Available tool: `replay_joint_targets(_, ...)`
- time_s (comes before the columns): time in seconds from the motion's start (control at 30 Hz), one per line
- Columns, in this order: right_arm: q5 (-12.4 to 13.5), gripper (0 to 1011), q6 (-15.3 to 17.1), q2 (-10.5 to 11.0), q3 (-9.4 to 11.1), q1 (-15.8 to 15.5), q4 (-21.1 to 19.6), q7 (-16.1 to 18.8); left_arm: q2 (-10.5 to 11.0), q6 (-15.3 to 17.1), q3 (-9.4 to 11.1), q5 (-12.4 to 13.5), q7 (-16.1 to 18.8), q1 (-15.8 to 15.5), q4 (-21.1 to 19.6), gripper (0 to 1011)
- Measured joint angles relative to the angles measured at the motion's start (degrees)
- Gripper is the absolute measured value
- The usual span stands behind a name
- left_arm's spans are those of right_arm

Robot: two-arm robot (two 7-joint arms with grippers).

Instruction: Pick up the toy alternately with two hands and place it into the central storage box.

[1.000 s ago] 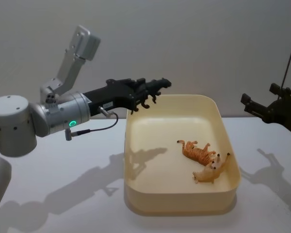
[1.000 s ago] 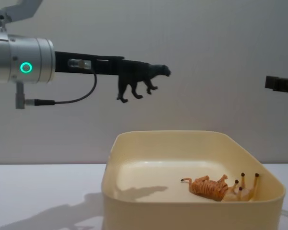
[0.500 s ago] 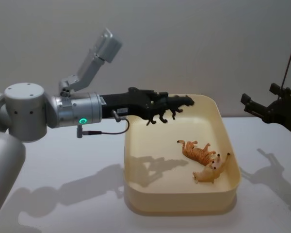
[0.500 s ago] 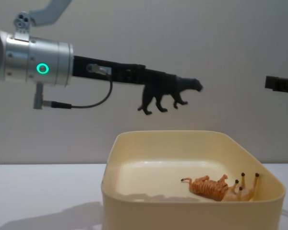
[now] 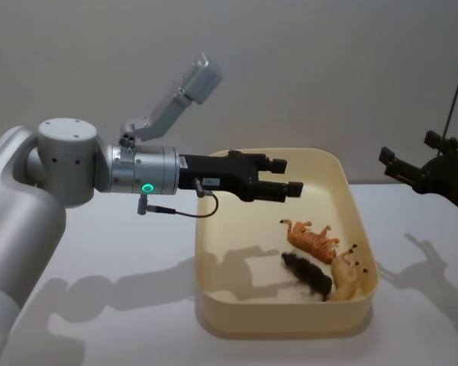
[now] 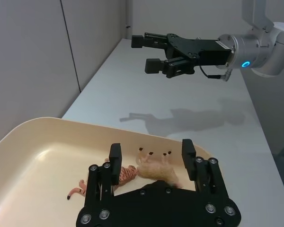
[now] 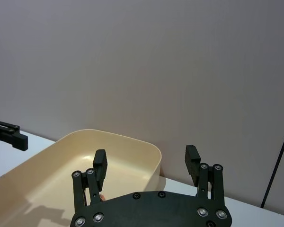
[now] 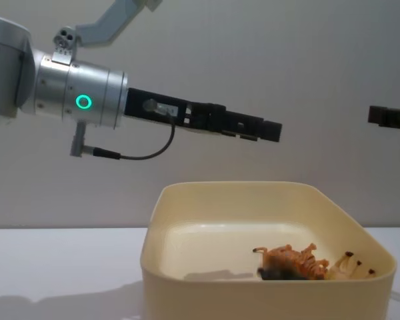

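Left hand spread above central storage box, black toy inside

The left gripper hangs with its two fingers spread wide above the central storage box. Between and just beyond the fingers lie a striped orange tiger figure and a pale tan animal figure, touching each other. Well beyond, over the white table, the right gripper is held with its fingers apart.

No readable text, labels, brands or numbers anywhere; nothing legible on any surface that was in view.
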Motion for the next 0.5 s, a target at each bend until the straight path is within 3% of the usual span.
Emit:
replay_joint_targets(0.27, 0.0, 1001, 0.0, 0.0, 0.0, 0.0, 0.0, 0.0, -0.81, -0.25, 0.71, 0.95, -2.44, -1.49, 2.46, 968)
replay_joint_targets(0.5, 0.0, 1001, 0.0, 0.0, 0.0, 0.0, 0.0, 0.0, -1.15, -0.35, 1.02, 1.35, -3.53, -2.15, 3.53, 1001)
